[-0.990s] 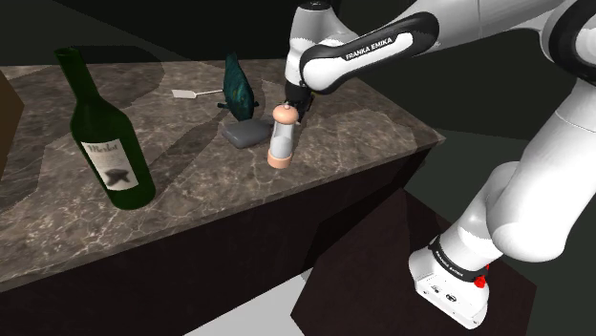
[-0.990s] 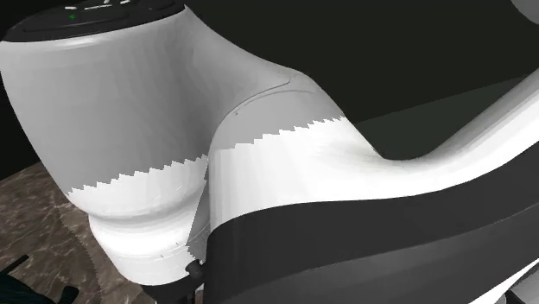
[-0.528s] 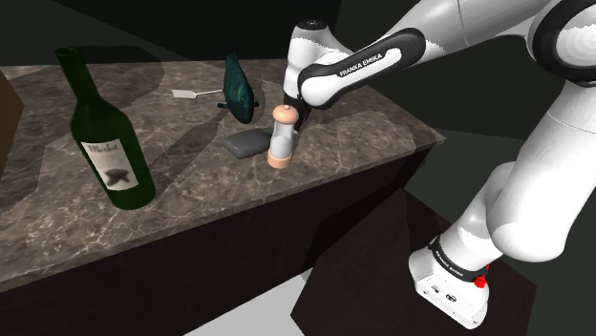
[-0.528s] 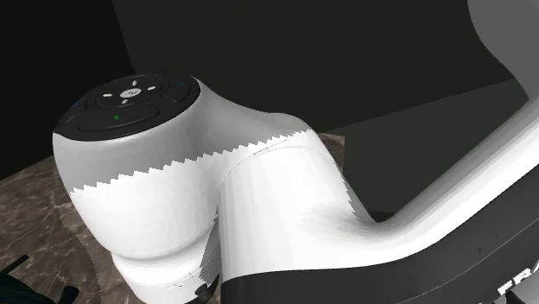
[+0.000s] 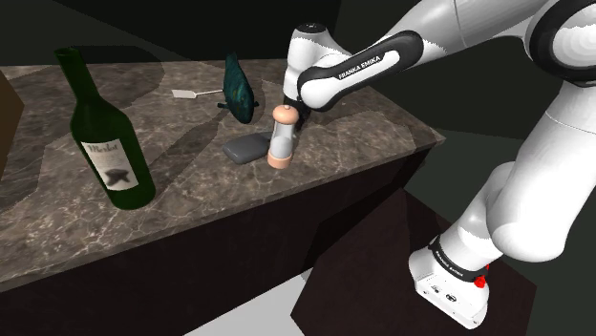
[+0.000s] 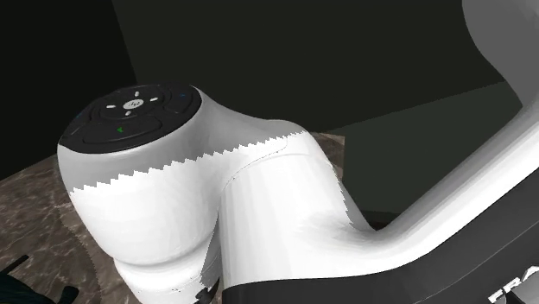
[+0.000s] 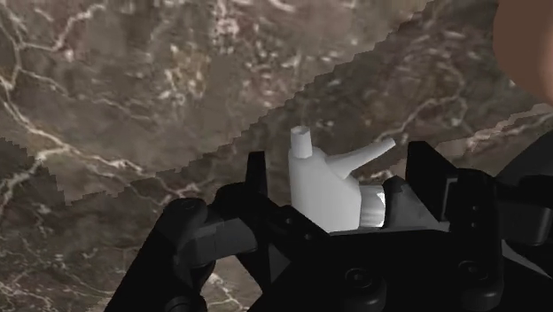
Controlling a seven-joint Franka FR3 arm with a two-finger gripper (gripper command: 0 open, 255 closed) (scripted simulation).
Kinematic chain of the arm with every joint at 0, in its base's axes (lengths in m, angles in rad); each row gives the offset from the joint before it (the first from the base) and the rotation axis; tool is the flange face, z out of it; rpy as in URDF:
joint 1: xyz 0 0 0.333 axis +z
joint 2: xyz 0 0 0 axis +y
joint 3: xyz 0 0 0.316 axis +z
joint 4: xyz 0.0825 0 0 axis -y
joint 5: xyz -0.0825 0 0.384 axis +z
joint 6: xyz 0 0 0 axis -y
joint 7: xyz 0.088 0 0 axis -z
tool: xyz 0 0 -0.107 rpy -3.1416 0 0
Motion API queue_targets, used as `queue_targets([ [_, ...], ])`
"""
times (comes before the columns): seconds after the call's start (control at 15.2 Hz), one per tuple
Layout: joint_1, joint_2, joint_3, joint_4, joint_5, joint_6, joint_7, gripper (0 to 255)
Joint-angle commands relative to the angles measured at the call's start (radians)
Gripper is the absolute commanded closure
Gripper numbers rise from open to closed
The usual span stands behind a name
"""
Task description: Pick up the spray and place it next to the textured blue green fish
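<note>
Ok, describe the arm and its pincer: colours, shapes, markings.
The arm has rounded white links with black joints. One black band reads FRANKA EMIKA in white. A joint cap is a black disc with small white marks. The pincer is all black and blocky.

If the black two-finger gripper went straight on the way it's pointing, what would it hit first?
Probably the brown marble-patterned countertop, bare straight ahead. The white spray bottle is between the open fingers, not yet clasped.
</note>
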Motion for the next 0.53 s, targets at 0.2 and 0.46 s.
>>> queue_targets([
  [0.2, 0.0, 0.0, 0.0, 0.0, 0.0, 0.0, 0.0, 0],
  [0.46, 0.006, -0.064, 0.006, 0.023, 0.008, -0.088, -0.005, 0],
])
